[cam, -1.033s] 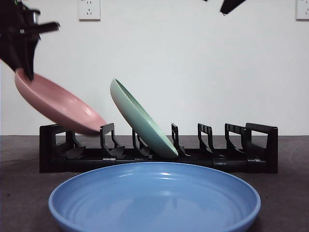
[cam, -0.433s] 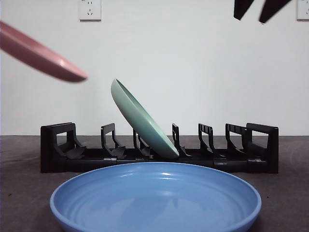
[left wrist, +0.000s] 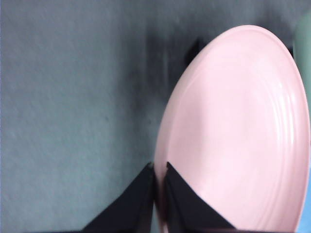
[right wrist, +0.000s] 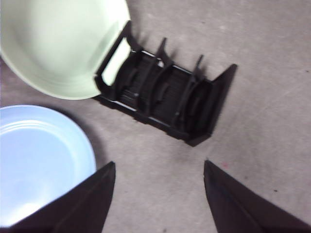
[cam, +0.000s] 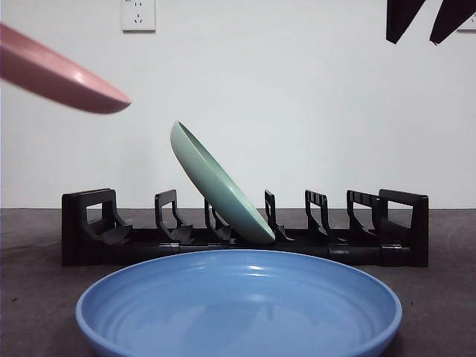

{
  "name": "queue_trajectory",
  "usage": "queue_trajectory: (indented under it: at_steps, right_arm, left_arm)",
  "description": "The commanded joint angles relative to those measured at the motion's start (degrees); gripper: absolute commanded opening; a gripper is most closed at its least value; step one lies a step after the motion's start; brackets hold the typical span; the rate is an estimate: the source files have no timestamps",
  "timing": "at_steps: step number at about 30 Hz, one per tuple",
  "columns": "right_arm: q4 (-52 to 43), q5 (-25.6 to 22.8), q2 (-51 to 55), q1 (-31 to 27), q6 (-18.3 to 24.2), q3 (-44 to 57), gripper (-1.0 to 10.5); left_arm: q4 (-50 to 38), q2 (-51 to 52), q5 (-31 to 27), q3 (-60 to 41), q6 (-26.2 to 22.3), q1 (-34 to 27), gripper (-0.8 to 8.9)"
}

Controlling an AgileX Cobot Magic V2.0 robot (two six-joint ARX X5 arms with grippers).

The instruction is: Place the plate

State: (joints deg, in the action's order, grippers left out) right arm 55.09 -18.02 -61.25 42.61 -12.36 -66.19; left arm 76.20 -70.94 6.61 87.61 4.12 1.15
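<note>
White wall behind a dark grey table (cam: 30,297). Blue plate (cam: 238,309) lies flat nearest the camera. Black dish rack (cam: 245,230) stands behind it. Green plate (cam: 219,186) leans tilted in a middle slot of the rack. Pink plate (left wrist: 233,136) is held high in the air, above the rack's end, with left gripper (left wrist: 158,172) pinched on its rim. Right gripper (right wrist: 160,167) hangs above the table, jaws spread wide, holding nothing.

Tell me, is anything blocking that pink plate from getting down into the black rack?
Nothing visible does. The pink plate, clamped in the left gripper, hangs above the rack's bare end slots. The green plate leans in a slot further along, the blue plate lies in front.
</note>
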Motion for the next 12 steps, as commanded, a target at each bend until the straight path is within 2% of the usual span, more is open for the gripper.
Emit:
queue_trajectory:
  at_steps: [1, 8, 12]
  right_arm:
    - [-0.2, -0.02, -0.33, 0.2, 0.96, -1.14, 2.9]
    - [-0.85, -0.02, -0.33, 0.22, 1.25, -1.16, 2.9]
    - [-0.85, -0.02, -0.33, 0.2, 1.22, -1.16, 2.9]
  left_arm:
    - [-1.86, 5.75, 1.64, -6.71, 1.33, 0.0, 0.16]
    - [-6.08, 20.46, 6.29, -25.46, 6.6, 0.0, 0.15]
    - [-9.4, 25.97, 12.5, -34.86, 11.37, 0.68, 0.15]
